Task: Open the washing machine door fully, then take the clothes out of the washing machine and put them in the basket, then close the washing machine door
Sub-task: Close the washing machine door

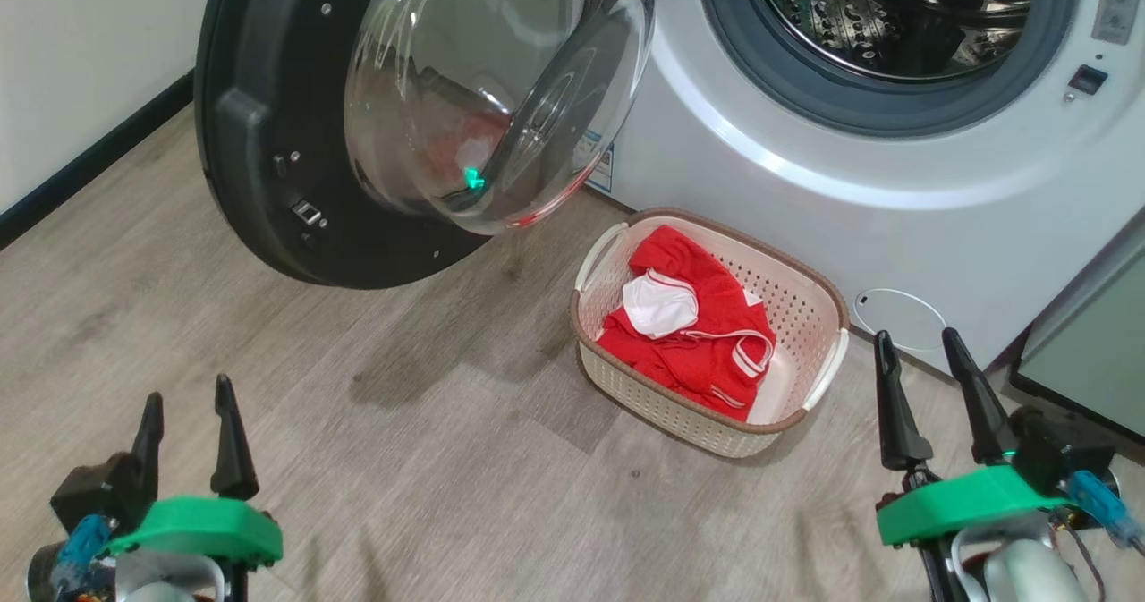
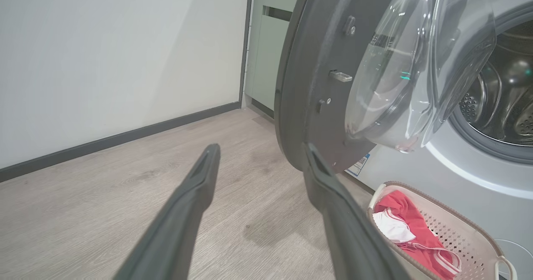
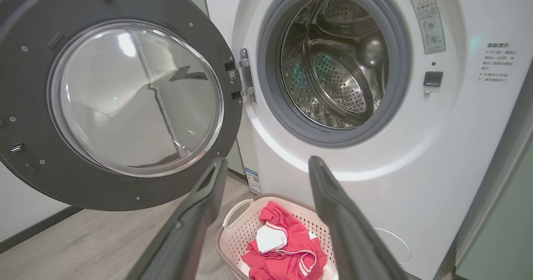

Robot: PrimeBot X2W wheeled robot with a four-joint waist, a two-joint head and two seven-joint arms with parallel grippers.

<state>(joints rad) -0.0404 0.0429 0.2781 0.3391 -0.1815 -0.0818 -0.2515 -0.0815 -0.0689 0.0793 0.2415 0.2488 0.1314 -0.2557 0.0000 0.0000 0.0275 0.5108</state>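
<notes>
Left pincer [image 1: 188,388] and right pincer [image 1: 916,334] open, empty; we'd push the stiff hinged door [image 1: 259,182] at its 9 o'clock rim.

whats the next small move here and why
Probably raise the left gripper to the rim of the washing machine door to begin swinging it shut: the clothes lie in the basket, the drum looks empty, the door stands open, that gripper is open and nearest.

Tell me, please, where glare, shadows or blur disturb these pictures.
Head view: white glare and a red-green reflection on the washing machine door, whose soft shadow lies on the floor. Left wrist view: the left gripper, close to the lens, looks slightly blurred. Right wrist view: bright glints on the steel drum.
</notes>
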